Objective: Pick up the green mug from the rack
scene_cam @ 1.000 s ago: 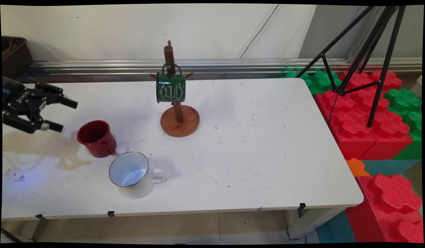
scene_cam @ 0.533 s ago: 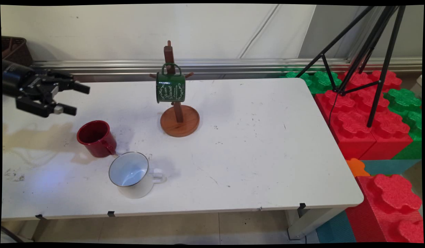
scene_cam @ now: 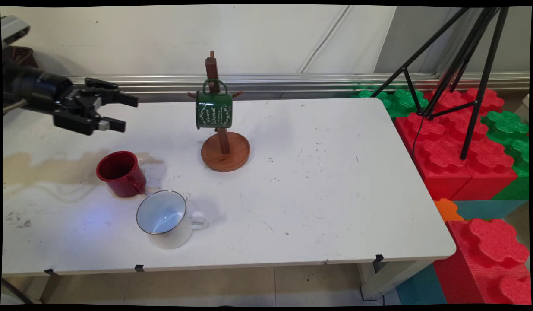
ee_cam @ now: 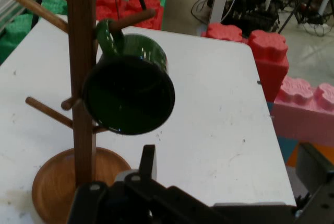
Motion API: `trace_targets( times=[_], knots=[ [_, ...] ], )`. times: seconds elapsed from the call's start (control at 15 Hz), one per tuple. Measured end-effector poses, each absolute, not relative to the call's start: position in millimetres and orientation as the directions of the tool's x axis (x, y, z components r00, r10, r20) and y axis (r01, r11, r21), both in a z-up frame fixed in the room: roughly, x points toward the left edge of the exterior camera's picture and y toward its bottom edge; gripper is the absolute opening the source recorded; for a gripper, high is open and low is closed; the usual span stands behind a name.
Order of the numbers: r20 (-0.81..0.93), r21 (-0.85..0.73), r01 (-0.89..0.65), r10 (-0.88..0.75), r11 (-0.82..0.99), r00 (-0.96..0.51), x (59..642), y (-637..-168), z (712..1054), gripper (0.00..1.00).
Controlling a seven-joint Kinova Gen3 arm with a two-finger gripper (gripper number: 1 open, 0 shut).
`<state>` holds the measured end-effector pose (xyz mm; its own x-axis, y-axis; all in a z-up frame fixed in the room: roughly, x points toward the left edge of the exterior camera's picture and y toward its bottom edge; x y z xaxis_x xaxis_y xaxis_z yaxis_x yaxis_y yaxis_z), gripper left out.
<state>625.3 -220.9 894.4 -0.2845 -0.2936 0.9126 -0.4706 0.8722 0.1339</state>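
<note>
My gripper (scene_cam: 127,113) hangs open and empty above the table's far left, pointing right toward a wooden mug tree (scene_cam: 225,151). A green mug (scene_cam: 213,110) hangs by its handle from one of the tree's pegs. In the hand view the mug tree (ee_cam: 82,78) and the green mug (ee_cam: 130,91) stand straight ahead of my gripper (ee_cam: 229,172), the mug's dark opening facing me. A red mug (scene_cam: 121,172) stands on the table below my gripper. A white mug (scene_cam: 165,218) with a pale blue inside sits just in front of it, handle to the right.
My arm's brownish shadow (scene_cam: 46,168) spreads over the table's left part. Red and green foam blocks (scene_cam: 447,142) and a black tripod (scene_cam: 460,65) stand beyond the table's right edge. A dark basket (scene_cam: 18,58) sits at the far left by the wall.
My gripper has risen and moved right, from beside the red mug at the left edge toward the mug tree. Its fingers stay open. The mugs have not moved.
</note>
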Motion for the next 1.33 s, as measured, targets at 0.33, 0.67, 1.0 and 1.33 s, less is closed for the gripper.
trace_targets(
  times=[0.33, 0.67, 1.0, 1.33],
  knots=[
    [0.918, 0.143, -0.465, -0.293, 0.874, -0.269, 603, -234, 883, 1.0],
    [0.921, 0.153, -0.461, -0.295, 0.874, -0.253, 573, -255, 865, 1.0],
    [0.923, 0.162, -0.467, -0.302, 0.869, -0.241, 550, -277, 849, 1.0],
    [0.923, 0.181, -0.477, -0.315, 0.86, -0.218, 532, -294, 838, 1.0]
  ],
)
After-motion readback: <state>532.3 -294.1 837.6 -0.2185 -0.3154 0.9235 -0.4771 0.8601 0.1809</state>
